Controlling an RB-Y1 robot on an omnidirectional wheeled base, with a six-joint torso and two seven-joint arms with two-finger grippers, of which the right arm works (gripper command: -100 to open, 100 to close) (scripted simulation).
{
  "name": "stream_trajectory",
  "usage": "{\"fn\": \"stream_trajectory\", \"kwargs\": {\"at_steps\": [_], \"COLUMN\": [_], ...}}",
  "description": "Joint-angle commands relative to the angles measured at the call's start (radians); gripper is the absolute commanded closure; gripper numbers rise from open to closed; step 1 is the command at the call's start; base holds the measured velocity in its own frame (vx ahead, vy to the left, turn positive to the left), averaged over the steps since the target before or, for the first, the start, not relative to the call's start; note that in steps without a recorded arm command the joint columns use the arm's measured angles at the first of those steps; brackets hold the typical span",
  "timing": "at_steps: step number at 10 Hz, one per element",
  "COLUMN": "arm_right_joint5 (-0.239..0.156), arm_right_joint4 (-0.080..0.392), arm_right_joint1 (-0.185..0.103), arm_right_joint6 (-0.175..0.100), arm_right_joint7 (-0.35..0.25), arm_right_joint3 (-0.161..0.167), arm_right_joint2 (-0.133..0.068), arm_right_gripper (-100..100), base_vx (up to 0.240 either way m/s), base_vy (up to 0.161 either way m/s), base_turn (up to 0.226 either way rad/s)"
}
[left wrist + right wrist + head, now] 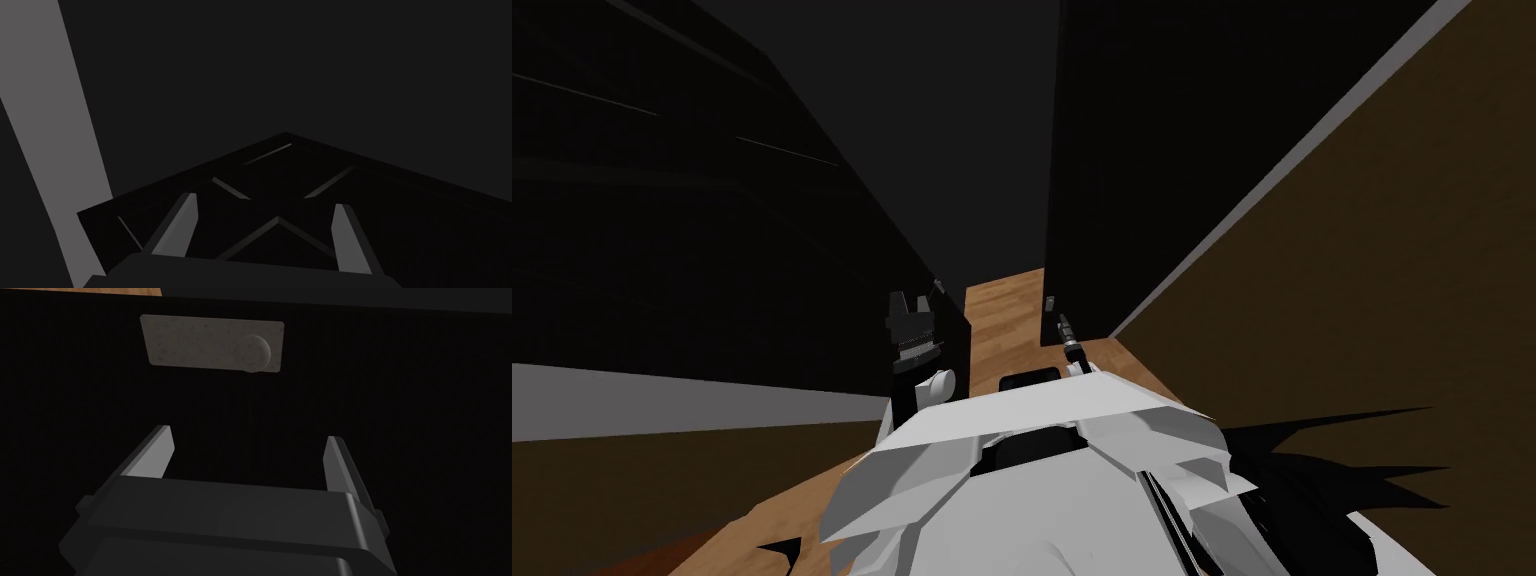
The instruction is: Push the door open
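Standing close before two tall dark surfaces, the robot faces a narrow gap through which a strip of wooden floor (1002,300) shows; on its left rises a dark panelled surface (712,250) marked with faint grooves; on its right stands the door (1152,150), a flat near-black leaf, with a brown wall (1392,320) and its grey band (1234,215) beyond; whether the panelled surface is a second leaf or something else cannot be told.

The left gripper (265,200) is raised near the panelled surface; contact cannot be confirmed; its jaws stand wide apart with nothing between them. The right gripper (248,433) points at the door's face, with a grey handle plate (200,342) and its round knob (255,352) lying ahead of it; its jaws are likewise spread wide and hold nothing; the fingertips (161,440) appear near the leaf, though touch cannot be confirmed.

Assessment: the approach looks complete; the floor seen through the gap suggests the door is at most ajar, not swung wide; the push itself is judged to be the work outstanding. The next move calls for flat, steady pressure on the leaf near the plate, with the base following; the risk noted is the thin fingers slipping across the face or catching on the knob.
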Motion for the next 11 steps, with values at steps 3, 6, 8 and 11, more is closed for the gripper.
{"fn": "stream_trajectory", "kwargs": {"at_steps": [3, 6, 8, 11], "arm_right_joint5": [-0.002, -0.004, -0.005, -0.005], "arm_right_joint4": [0.014, 0.030, 0.038, 0.035], "arm_right_joint1": [-0.009, -0.019, -0.024, -0.022], "arm_right_joint6": [-0.009, -0.020, -0.026, -0.024], "arm_right_joint7": [0.003, 0.007, 0.009, 0.008], "arm_right_joint3": [-0.007, -0.016, -0.020, -0.019], "arm_right_joint2": [-0.008, -0.004, 0.004, 0.001], "arm_right_gripper": [-100, -100, -100, 100], "base_vx": [0.143, 0.231, 0.193, 0.011], "base_vy": [0.001, -0.008, -0.004, 0.001], "base_turn": [0.020, 0.026, 0.019, 0.003]}}
